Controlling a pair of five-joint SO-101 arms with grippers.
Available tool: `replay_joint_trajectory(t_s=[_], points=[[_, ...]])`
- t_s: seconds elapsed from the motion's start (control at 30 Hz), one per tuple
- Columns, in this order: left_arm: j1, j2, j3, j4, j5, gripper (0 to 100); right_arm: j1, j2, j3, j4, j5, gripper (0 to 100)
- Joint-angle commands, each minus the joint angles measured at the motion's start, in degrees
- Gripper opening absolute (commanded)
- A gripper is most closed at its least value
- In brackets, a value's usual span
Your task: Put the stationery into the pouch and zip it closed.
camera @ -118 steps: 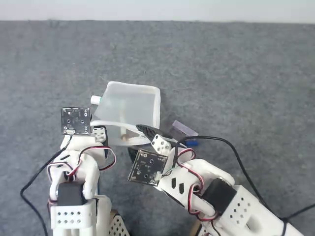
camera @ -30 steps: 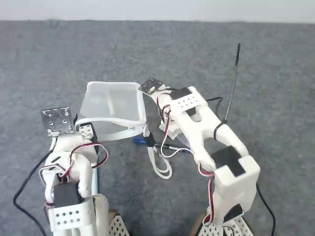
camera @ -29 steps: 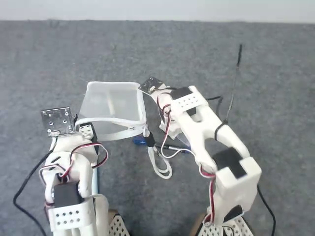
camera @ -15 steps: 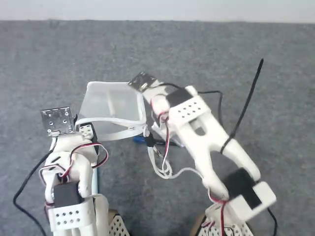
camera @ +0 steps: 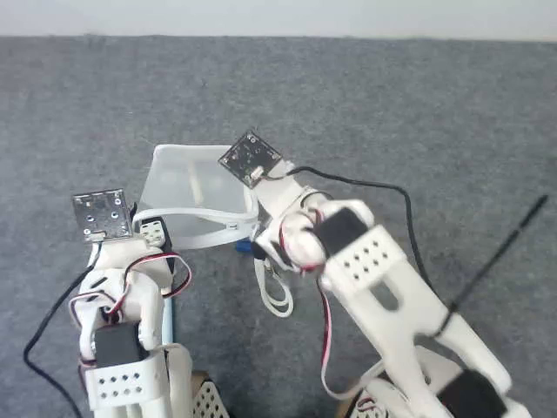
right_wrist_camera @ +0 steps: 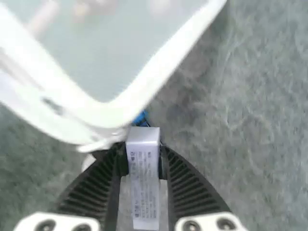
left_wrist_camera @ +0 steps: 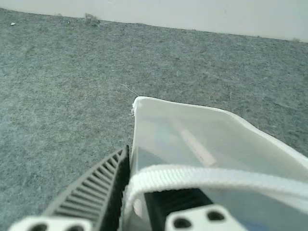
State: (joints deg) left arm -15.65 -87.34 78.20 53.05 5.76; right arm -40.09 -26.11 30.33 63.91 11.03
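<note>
A: The tabletop (camera: 435,104) was grey and fuzzy, with a pale wall (camera: 278,16) along the top edge. What sat at lower left?

B: The left arm (camera: 122,322). The left claw (left_wrist_camera: 139,185) was pinching the rim of the pouch (camera: 198,187), one jaw outside the wall and one inside.

A: And the pouch itself?

B: Left of centre, translucent, mouth open, with a pale stick (left_wrist_camera: 193,143) inside.

A: Further right?

B: The right claw (right_wrist_camera: 139,156) was clamped on a white labelled block (right_wrist_camera: 143,185) just beside the pouch's corner, with a blue thing (right_wrist_camera: 140,118) between them.
</note>
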Motion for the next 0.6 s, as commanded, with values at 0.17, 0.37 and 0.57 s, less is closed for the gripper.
replay_joint_trajectory(t_s=[0.17, 0.37, 0.57], points=[[-0.3, -1.0, -2.6, -1.8, 0.6, 1, -4.8, -15.0, 5.0, -5.5, -7.0, 0.6], [-0.3, -1.0, -2.6, -1.8, 0.6, 1, -6.8, -18.9, 5.0, -5.4, -14.7, 0.6], [-0.3, -1.0, -2.5, -1.8, 0.6, 1, -8.8, -19.9, 5.2, -5.2, -19.1, 0.6]])
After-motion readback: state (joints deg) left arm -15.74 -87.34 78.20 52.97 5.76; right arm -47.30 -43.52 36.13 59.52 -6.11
